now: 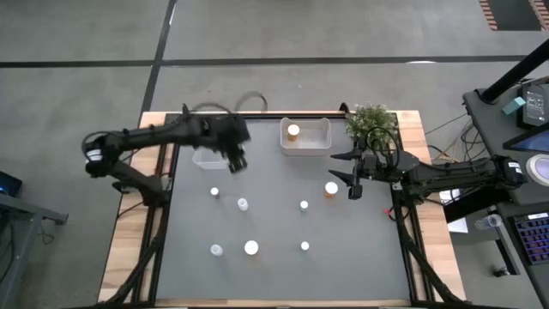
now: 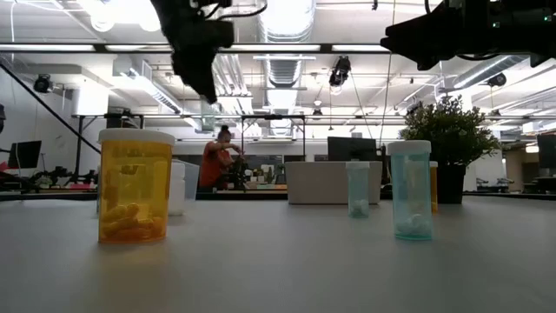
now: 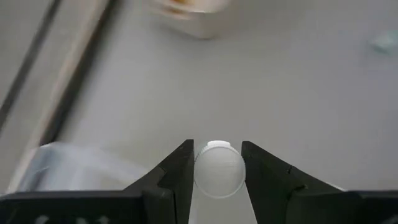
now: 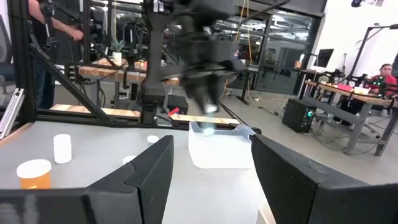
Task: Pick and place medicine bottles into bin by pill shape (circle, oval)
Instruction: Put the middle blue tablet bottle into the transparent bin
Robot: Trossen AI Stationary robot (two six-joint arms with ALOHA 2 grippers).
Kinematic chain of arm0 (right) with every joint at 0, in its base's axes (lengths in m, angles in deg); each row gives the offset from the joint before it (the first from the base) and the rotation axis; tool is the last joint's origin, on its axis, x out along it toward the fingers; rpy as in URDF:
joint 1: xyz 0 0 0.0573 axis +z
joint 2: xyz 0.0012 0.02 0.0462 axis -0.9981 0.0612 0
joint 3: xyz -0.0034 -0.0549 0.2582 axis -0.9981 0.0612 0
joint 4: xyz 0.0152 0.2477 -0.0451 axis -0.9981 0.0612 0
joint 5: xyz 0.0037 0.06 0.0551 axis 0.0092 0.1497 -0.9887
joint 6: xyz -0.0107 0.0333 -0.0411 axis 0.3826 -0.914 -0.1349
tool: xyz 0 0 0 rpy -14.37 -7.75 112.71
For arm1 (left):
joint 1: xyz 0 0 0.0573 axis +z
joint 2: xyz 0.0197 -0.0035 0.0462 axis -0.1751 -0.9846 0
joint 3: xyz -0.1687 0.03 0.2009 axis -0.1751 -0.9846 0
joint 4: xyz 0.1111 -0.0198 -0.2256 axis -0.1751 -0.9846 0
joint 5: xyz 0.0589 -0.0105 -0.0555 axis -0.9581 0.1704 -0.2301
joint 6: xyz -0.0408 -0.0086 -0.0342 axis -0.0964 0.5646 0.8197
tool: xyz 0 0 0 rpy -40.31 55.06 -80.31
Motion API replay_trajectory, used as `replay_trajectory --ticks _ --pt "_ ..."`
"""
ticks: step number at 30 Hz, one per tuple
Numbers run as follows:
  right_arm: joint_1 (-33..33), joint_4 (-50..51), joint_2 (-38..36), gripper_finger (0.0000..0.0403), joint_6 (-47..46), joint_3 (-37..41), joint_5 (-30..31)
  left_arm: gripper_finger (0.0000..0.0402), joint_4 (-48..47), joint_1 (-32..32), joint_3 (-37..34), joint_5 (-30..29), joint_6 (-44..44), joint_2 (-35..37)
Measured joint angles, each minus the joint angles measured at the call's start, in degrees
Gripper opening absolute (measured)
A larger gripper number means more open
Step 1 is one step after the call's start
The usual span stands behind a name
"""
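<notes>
- We have the left gripper [image 3: 216, 169] closed on one small bottle [image 3: 217, 170], carried in the air next to the left bin [image 1: 208, 157] at the far side of the table.
- The right gripper [image 1: 353, 178] waits with fingers apart, just beside an orange bottle [image 1: 331, 188].
- One bottle [image 1: 293, 131] already lies in the right bin [image 1: 322, 137].
- We judge the task is in an early part: seven bottles stand loose on the table [image 1: 274, 283].

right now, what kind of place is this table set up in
Most likely a robotics lab or open workshop. Exposed ducts and strip lights run across the ceiling, workbenches with monitors fill the room, and a person works at a bench behind the table. The left gripper holds a medicine bottle.
</notes>
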Motion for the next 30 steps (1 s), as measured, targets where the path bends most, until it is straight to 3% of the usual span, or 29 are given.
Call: replay_trajectory --ticks 7,13,30 --pt "0.0 0.0 0.0 0.0209 0.1 0.0 0.0 0.0107 -0.1 17.8 -3.3 0.8 -3.7 3.3" --pt "0.0 0.0 0.0 0.0209 0.5 0.0 0.0 0.0107 0.7 28.9 -7.2 4.5 -3.8 2.1" --pt "0.0 0.0 0.0 0.0209 0.7 0.0 0.0 0.0107 14.0 33.6 -16.4 4.7 -1.2 -2.7"
